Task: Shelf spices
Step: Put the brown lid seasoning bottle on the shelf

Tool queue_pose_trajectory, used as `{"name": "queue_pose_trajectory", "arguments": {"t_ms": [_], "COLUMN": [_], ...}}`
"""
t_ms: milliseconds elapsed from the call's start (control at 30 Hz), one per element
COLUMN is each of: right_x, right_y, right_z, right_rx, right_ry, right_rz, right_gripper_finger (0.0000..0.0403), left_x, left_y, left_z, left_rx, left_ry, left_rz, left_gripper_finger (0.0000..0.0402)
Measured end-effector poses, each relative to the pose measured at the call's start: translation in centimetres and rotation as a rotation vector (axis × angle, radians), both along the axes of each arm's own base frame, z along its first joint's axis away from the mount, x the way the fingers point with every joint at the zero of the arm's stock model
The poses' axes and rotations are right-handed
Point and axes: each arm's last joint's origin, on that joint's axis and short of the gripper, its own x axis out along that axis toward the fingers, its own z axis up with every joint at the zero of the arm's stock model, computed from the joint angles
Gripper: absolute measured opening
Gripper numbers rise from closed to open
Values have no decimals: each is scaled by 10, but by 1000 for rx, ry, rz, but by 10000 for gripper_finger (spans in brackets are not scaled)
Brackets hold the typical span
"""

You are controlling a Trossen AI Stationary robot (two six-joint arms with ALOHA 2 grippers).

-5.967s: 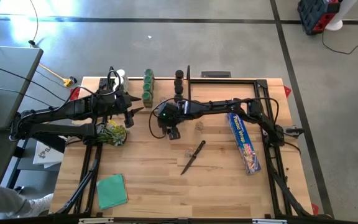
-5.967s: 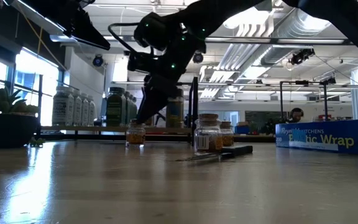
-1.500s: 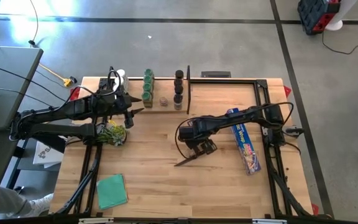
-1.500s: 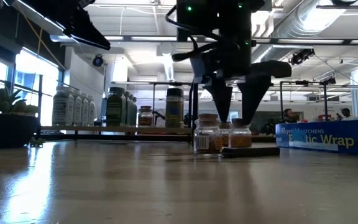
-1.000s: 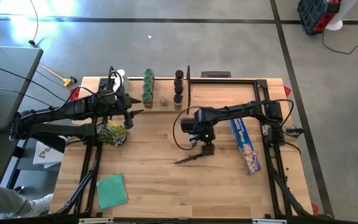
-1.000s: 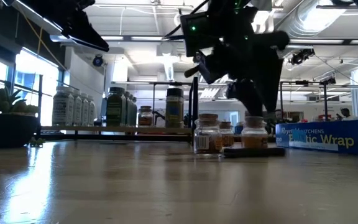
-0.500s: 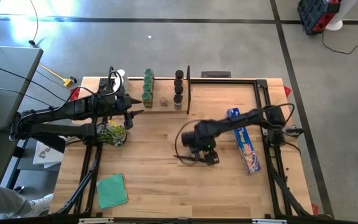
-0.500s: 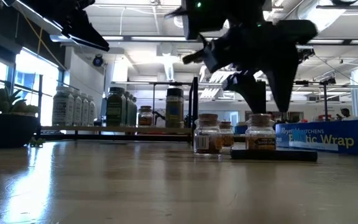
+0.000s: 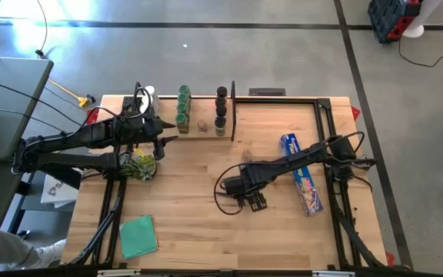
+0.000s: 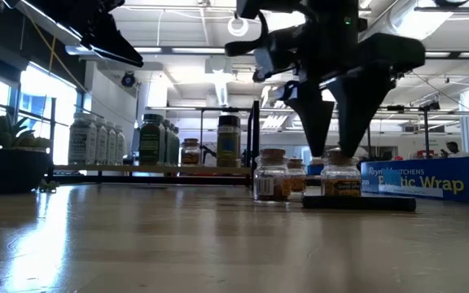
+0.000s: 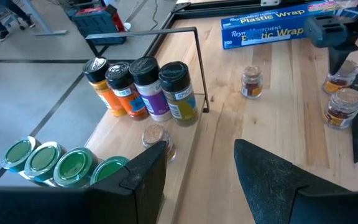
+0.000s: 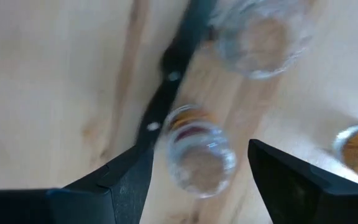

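Jars with white, green and black caps stand on the shelf (image 9: 200,133) at the far side, and a small brown jar (image 11: 157,138) stands with them. Three clear spice jars stand on the table: one (image 10: 340,175) under my right gripper (image 10: 338,150), two (image 10: 271,174) (image 10: 297,176) beside it. My right gripper points down and is open, a fingertip on either side of that jar's cap (image 12: 201,152). The jar stands upright next to the dark-handled knife (image 10: 358,203). My left gripper (image 9: 164,138) hangs open in the air near the shelf's left part. My right gripper's fingers come from above and reach the level of the jar's cap (image 10: 340,155). The right wrist view shows a gap on each side of the cap. I cannot tell whether a finger touches it.
A long blue wrap box (image 9: 302,174) lies to the right of the jars. A green cloth (image 9: 138,235) lies near the front left corner, and a leafy plant (image 9: 138,164) sits under the left arm. Bare wood stretches along the near edge.
My right gripper has gone toward the table's near edge and rolled about its own axis, staying open. The jar between its fingers has slid that way along the table. The knife has turned about and now lies broadside to the near edge.
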Motion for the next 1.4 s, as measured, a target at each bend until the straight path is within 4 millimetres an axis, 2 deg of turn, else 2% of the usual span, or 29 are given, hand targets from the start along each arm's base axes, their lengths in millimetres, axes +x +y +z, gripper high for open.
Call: {"name": "queue_pose_trajectory", "arguments": {"t_ms": [267,533,800,933,1067,1200,1300,1400], "right_x": [0,3,0,2,2,6,16,31], "right_y": [-2,2,-3,-4,-8,-17,-27,-40], "right_z": [0,-24,-25,-25,-23,-11,15,48], "right_rx": [-20,-38,-52,-57,-51,-55,-98,-185], "right_ry": [5,80,123,104,105,135,88,-39], "right_rz": [22,29,-5,-27,-58,-61,-51,-39], "right_gripper_finger": [257,257,253,226,155,156,156,156], "left_x": [0,0,0,0,0,0,0,0], "left_y": [0,0,0,0,0,0,0,0], "left_z": [0,0,0,0,0,0,0,0], "left_rx": [-3,-3,-2,-2,2,-2,-2,4], "left_ry": [-1,0,1,0,2,0,0,2], "left_rz": [-5,-7,-7,-6,-10,-6,-6,-9], "left_gripper_finger": [183,183,183,183,183,183,183,183]}}
